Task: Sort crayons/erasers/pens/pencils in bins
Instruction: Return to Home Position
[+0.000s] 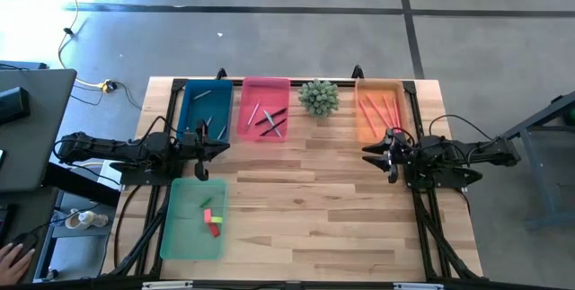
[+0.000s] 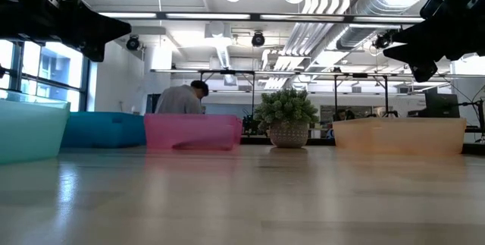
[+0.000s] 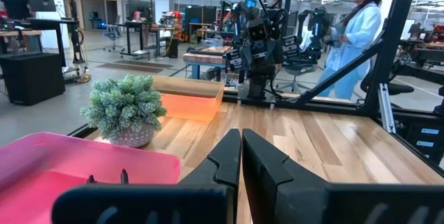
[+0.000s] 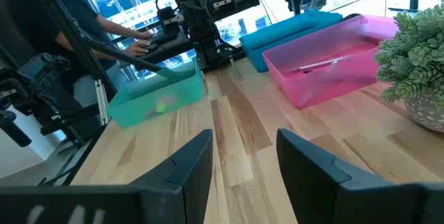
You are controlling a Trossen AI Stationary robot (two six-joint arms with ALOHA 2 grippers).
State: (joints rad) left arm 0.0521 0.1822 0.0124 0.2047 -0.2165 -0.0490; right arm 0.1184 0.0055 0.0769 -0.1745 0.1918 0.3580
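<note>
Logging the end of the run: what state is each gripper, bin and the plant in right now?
left gripper: shut, empty
right gripper: open, empty
blue bin: holds thin sticks
pink bin: holds pens
orange bin: holds pink-red sticks
green bin: holds erasers
plant: upright

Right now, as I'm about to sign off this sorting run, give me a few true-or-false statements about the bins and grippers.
1. The plant stands between the pink bin and the orange bin. True.
2. The erasers lie in the orange bin. False: they lie in the green bin.
3. The right gripper, near the orange bin, is open and empty. True.
4. The left gripper holds a pen. False: it is shut on nothing, between the blue bin and the green bin.
</note>
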